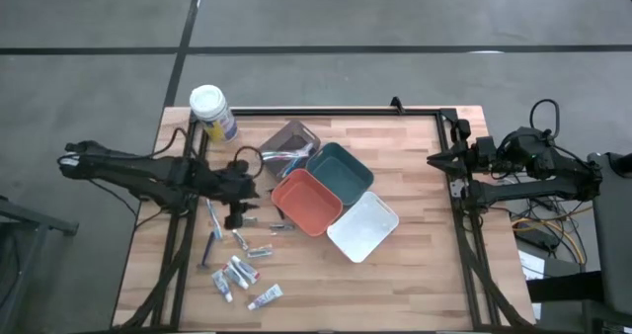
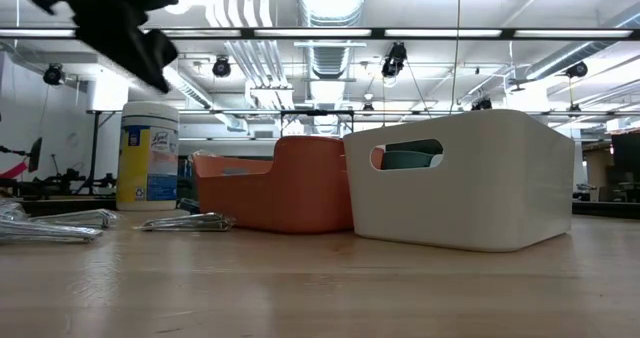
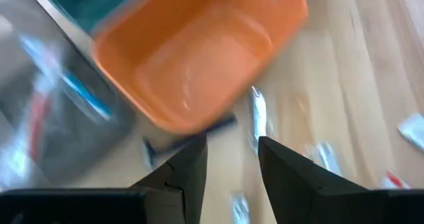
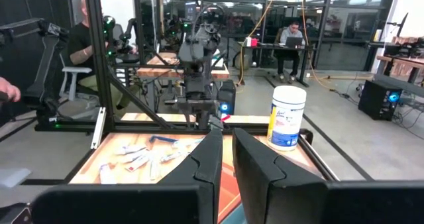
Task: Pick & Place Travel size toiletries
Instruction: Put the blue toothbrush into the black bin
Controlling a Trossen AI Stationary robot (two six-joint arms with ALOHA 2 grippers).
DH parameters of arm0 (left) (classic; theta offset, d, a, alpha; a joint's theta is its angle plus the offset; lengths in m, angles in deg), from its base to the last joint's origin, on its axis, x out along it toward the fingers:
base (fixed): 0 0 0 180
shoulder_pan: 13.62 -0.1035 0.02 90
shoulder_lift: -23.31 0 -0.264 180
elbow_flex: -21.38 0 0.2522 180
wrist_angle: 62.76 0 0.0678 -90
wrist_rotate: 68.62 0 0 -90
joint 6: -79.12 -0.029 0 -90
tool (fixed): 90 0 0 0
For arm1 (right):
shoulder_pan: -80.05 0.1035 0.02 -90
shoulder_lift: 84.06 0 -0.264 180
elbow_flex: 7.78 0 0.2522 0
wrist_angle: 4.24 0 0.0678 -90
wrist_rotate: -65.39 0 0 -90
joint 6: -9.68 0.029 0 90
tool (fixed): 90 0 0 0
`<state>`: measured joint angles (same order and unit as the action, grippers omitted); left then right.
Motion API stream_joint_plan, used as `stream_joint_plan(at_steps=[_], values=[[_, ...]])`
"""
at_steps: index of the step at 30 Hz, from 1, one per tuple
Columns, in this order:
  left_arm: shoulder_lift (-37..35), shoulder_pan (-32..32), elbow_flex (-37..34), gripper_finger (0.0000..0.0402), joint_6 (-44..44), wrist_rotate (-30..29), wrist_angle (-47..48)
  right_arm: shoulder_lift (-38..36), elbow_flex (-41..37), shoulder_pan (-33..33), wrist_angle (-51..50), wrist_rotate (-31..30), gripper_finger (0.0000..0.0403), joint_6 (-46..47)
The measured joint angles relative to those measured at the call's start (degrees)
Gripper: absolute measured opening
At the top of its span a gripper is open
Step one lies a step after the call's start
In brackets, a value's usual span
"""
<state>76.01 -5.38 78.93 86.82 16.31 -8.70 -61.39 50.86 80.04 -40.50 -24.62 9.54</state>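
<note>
High view: left end effector [image 1: 237,218] hovers over toiletries [image 1: 240,271].

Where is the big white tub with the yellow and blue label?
In the high view the wipes canister stands at the table's far left corner, behind the left arm and left of the brown tray.

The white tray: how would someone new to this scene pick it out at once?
On the wooden table, four square trays cluster at the middle. The white tray is the one nearest the front edge, touching the orange tray; it is the only white one.
</note>
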Motion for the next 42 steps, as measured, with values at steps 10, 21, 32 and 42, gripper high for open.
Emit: stream_joint_plan(at_steps=[10, 21, 32, 42], values=[[1.32, 6.83, -2.93, 0.0124, 7.43, 9.47, 6.22, 0.0, 0.0, 0.0, -0.01, 0.0, 0.0034, 0.01], [3.33, 10.72, -4.6, 0.0123, 9.36, 13.09, 14.48, -0.01, 0.0, -0.02, -0.01, 0.0, 0.0034, 0.09], [8.22, 10.78, -6.86, 0.0123, -0.68, 8.08, 24.14, 0.01, 0.0, 0.0, -0.01, 0.0, 0.0034, 0.03], [18.05, 10.78, -6.84, 0.0123, 1.1, 4.53, 24.8, -0.01, 0.0, -0.02, 0.01, 0.0, 0.0034, 0.01]])
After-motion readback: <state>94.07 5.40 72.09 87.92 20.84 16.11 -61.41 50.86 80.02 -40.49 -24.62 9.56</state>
